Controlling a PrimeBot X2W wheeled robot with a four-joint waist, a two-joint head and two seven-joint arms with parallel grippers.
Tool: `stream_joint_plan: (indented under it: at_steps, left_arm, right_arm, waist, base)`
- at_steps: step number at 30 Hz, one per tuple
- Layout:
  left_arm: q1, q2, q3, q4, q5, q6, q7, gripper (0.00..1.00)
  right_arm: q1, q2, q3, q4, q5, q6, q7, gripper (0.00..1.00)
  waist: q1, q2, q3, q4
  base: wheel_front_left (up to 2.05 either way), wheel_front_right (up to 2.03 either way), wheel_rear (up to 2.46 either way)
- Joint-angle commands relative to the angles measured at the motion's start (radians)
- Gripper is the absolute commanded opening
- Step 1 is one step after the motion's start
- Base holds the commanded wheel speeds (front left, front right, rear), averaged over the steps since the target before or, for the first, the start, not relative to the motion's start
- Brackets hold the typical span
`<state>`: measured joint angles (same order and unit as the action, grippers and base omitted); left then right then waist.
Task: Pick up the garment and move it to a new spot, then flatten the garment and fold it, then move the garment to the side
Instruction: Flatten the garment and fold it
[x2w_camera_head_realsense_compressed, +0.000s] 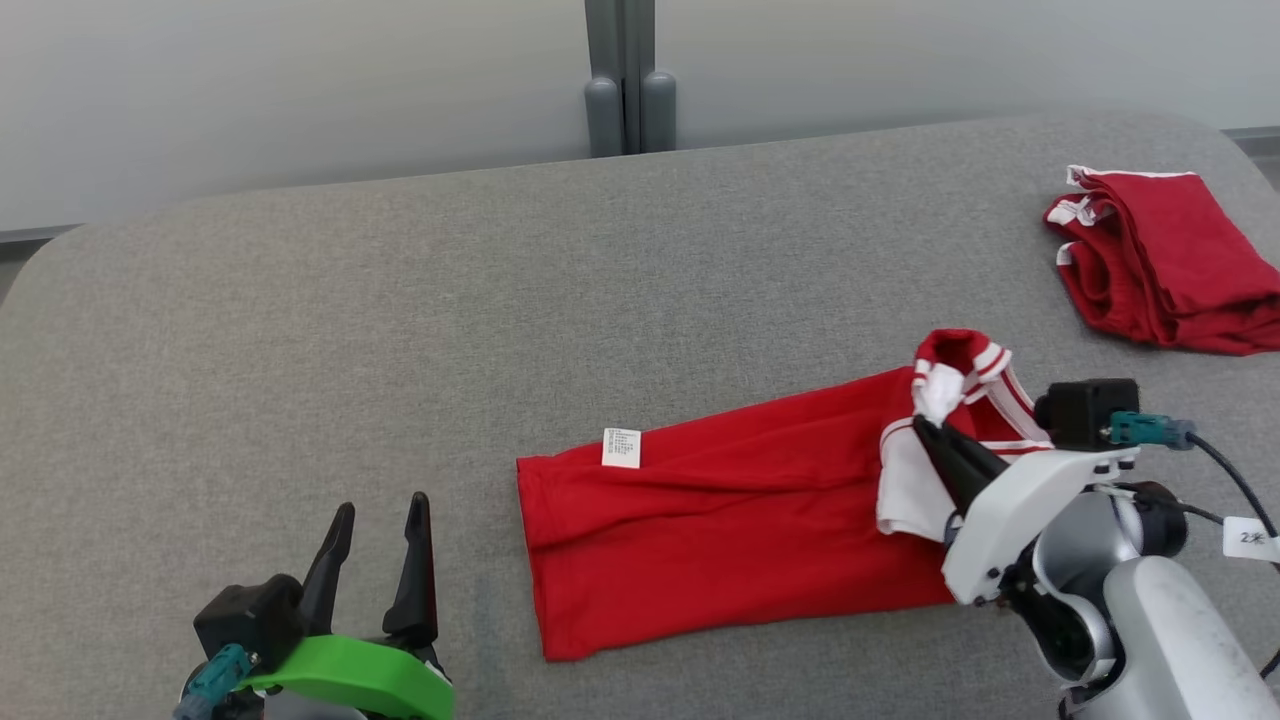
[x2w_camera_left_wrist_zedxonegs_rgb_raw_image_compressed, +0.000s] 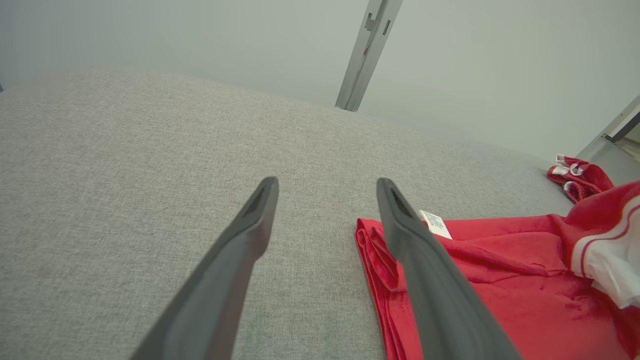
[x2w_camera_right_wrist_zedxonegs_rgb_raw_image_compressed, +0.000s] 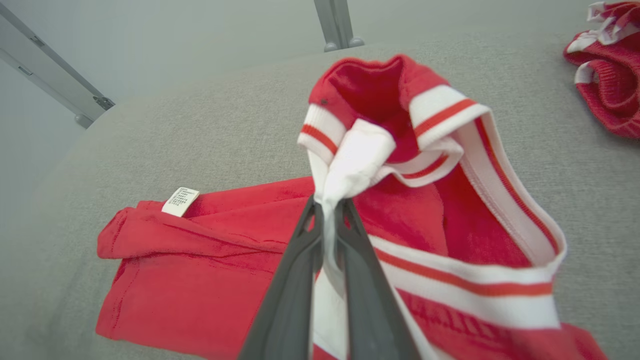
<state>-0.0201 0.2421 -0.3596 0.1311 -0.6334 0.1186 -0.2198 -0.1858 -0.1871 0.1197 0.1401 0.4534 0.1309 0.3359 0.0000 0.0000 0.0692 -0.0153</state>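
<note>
**A:** Head view: a red garment (x2w_camera_head_realsense_compressed: 720, 520) lies in a long strip on the grey tabletop (x2w_camera_head_realsense_compressed: 400, 330), right of centre. How will it handle?

**B:** Light, soft and limp, by the look of it. It seems to be a thin knit that will drape and sag rather than keep a shape. The striped trim (x2w_camera_head_realsense_compressed: 960, 365) looks the firmest place to take hold. The hem end near the label (x2w_camera_head_realsense_compressed: 621, 447) would serve a second grip.

**A:** And the end effectors?

**B:** The right end effector (x2w_camera_head_realsense_compressed: 925, 428) is clenched on white cloth at the trim end, and that end stands up off the tabletop. The left end effector (x2w_camera_head_realsense_compressed: 382, 505) sits at lower left, fingers spread, holding nothing, well apart from the garment. A second red pile (x2w_camera_head_realsense_compressed: 1170, 260) lies near the far right edge.

**A:** Left wrist view?

**B:** The left end effector (x2w_camera_left_wrist_zedxonegs_rgb_raw_image_compressed: 327, 185) shows both fingers splayed over bare tabletop, with nothing between them. One finger crosses in front of the hem end; whether it touches the cloth I cannot tell.

**A:** Right wrist view?

**B:** The right end effector (x2w_camera_right_wrist_zedxonegs_rgb_raw_image_compressed: 329, 205) has its fingers pinched almost together on a bunch of white fabric. The red-and-white trim (x2w_camera_right_wrist_zedxonegs_rgb_raw_image_compressed: 440, 110) stands bunched above the fingertips. The rest of the garment trails flat toward the label (x2w_camera_right_wrist_zedxonegs_rgb_raw_image_compressed: 180, 201).
</note>
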Motion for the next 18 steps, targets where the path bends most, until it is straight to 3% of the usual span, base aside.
stream_joint_plan:
  at_steps: [1, 7, 18]
  left_arm:
    - [-0.002, 0.005, -0.001, -0.002, -0.006, -0.001, 0.001, 1.00]
    - [-0.011, 0.005, -0.005, -0.004, -0.007, -0.003, 0.001, 1.00]
    - [-0.043, -0.013, -0.023, 0.008, -0.007, -0.014, -0.001, 1.00]
  right_arm:
    - [0.019, 0.015, 0.020, -0.028, 0.011, -0.001, 0.007, 0.00]
    - [0.031, 0.081, 0.127, -0.073, 0.031, -0.001, 0.020, 0.00]
    - [-0.085, 0.133, 0.335, 0.090, 0.081, 0.000, -0.039, 0.00]
  waist:
    - [0.0000, 0.0000, -0.004, 0.013]
    - [0.0000, 0.0000, 0.000, 0.043]
    - [0.0000, 0.0000, 0.015, 0.107]
  base:
    - [0.00, 0.00, 0.00]
    - [0.00, 0.00, 0.00]
    - [0.00, 0.00, 0.00]
